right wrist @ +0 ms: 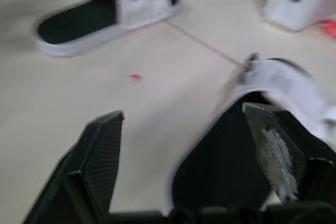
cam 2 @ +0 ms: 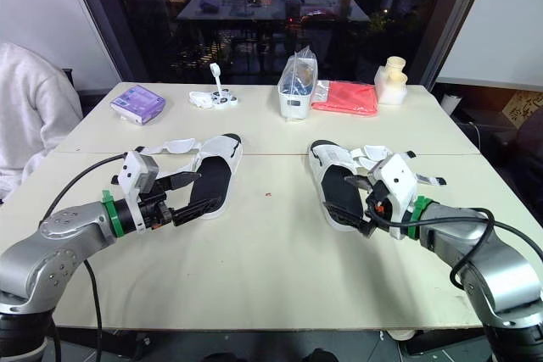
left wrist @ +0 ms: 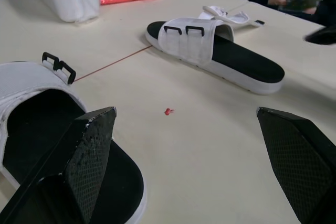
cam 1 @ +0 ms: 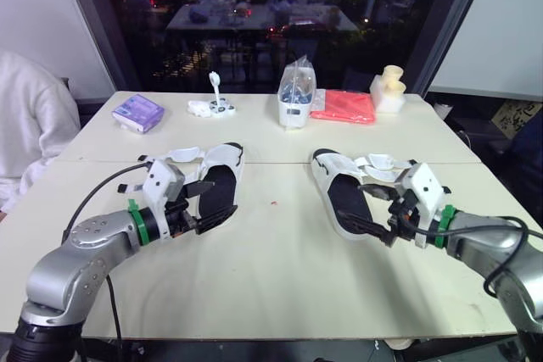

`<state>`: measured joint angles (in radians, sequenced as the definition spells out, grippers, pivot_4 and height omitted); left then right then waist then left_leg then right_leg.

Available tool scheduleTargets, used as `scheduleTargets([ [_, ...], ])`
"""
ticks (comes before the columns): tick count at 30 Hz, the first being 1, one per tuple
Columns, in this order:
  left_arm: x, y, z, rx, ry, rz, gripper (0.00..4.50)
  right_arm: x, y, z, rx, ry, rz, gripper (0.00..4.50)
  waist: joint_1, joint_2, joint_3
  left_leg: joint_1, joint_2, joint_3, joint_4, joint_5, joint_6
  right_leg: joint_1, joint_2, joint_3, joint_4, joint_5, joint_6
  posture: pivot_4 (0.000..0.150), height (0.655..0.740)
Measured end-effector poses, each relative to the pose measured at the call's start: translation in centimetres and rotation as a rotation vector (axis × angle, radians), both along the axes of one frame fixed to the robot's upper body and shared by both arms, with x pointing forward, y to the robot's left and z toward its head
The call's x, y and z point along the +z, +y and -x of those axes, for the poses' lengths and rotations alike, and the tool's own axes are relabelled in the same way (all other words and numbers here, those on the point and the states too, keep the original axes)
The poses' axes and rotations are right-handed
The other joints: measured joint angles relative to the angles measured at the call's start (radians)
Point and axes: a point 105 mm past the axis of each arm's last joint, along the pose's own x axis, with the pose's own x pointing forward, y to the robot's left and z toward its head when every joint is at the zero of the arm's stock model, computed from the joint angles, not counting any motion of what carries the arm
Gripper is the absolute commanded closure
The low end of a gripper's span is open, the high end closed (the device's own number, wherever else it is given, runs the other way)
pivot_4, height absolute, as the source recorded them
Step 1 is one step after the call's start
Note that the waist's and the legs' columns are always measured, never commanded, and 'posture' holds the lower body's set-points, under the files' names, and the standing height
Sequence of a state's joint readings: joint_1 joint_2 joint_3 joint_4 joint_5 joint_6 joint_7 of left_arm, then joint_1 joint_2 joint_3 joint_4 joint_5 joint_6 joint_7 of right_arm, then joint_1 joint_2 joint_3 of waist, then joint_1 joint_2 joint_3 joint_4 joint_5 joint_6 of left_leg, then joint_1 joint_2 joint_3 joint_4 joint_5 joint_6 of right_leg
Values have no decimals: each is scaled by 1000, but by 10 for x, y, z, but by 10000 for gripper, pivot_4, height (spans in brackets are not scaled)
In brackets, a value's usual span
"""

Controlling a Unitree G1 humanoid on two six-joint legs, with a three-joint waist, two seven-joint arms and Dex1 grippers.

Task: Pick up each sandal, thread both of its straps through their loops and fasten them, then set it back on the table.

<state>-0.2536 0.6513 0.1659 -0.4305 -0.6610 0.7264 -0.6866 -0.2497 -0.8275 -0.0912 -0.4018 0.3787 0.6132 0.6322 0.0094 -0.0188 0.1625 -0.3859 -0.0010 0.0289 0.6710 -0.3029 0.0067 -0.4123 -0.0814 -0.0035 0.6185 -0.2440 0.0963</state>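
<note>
Under my left gripper [cam 1: 222,198], its two fingers wide apart, lies the heel end of the left sandal [cam 1: 222,157]. One finger hangs over the black footbed and the other stands off toward the middle of the table [cam 1: 280,277]. I cannot tell whether either one touches the sandal. Ahead of those fingers is the white band with its two black loops [left wrist: 59,65], and beyond the band, on the outer side, the loose straps [cam 1: 182,155] lie unthreaded.

My right gripper [cam 1: 350,201] mirrors this. Its fingers are spread as well, one over the heel of the right sandal [cam 1: 333,167], with that sandal's straps [cam 1: 382,161] lying open just past the band on its outer side. A small red speck [cam 1: 273,203] sits on the bare table between my two grippers.

Both sandals rest flat and nothing is fastened, so I judge the first pick-up to be the step in hand. To do it well I should take one sandal only. I should close on the sole's edge at the heel, one finger on the footbed and one against the outer rim, well back from the loops. That leaves the band and straps free for my other gripper to thread. A grip too near the tip of the heel may let the sandal pivot as it lifts.
</note>
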Motion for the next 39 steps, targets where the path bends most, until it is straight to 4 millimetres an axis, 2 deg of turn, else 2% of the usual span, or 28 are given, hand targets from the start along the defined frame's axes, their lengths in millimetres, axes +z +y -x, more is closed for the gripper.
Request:
scheduleTargets([
  [2, 1, -4, -1, -14, -4, 3, 267, -5, -13, -17, -53, -66, 150, 5585, 1, 0, 0, 0, 0, 0, 1, 0, 0, 0, 0, 0, 0, 0, 0, 1500, 7400],
  [6, -1, -9, -4, -25, -8, 11, 267, -16, -19, -49, -49, -215, 421, 5585, -4, 0, 0, -1, 0, 0, 2, 0, 0, 0, 0, 0, 1, 0, 0, 1500, 7400],
  [9, -1, -8, -6, -23, -5, 11, 267, -24, -21, -67, -40, -288, 547, 5585, -9, 0, 0, -2, 0, 0, 4, 0, 0, 0, 1, 0, 1, 2, 3, 1500, 7400],
  [16, -1, -9, -6, -20, -15, 14, 267, -26, -14, -105, -27, -421, 688, 5585, -28, 1, 0, -3, 0, 0, 8, 0, -1, 0, 0, 0, 2, 2, 3, 1500, 7400],
  [24, 0, -9, -7, -7, -19, 17, 267, -24, 13, -145, -67, -493, 731, 5585, -29, 1, 1, -3, 0, -1, 9, 5, -8, -1, 0, 0, 5, 2, 3, 1500, 7400],
  [27, 0, -9, -7, -4, -22, 16, 0, -27, 19, -152, -91, -494, 739, 14154, -29, 1, 1, -3, 0, -1, 9, 5, -8, -1, -1, 0, 6, 2, 3, 1500, 7400],
  [32, 2, -10, -6, 1, -32, 13, 0, -35, 18, -154, -94, -473, 769, 40505, -32, 1, 1, -3, 0, -1, 8, 5, -9, -1, -1, 0, 7, 2, 3, 1500, 7400],
  [33, 2, -9, -7, 3, -32, 13, 0, -37, 18, -154, -95, -470, 771, 44157, -32, 1, 1, -3, 0, -1, 8, 5, -9, -1, -1, 0, 7, 2, 3, 1500, 7400],
  [39, 3, -9, -7, 11, -31, 16, 0, -35, 30, -152, -38, -506, 773, 44157, -44, 3, 2, -4, 0, -1, 8, 5, -9, -4, -1, 0, 10, 2, 4, 1500, 7400],
])
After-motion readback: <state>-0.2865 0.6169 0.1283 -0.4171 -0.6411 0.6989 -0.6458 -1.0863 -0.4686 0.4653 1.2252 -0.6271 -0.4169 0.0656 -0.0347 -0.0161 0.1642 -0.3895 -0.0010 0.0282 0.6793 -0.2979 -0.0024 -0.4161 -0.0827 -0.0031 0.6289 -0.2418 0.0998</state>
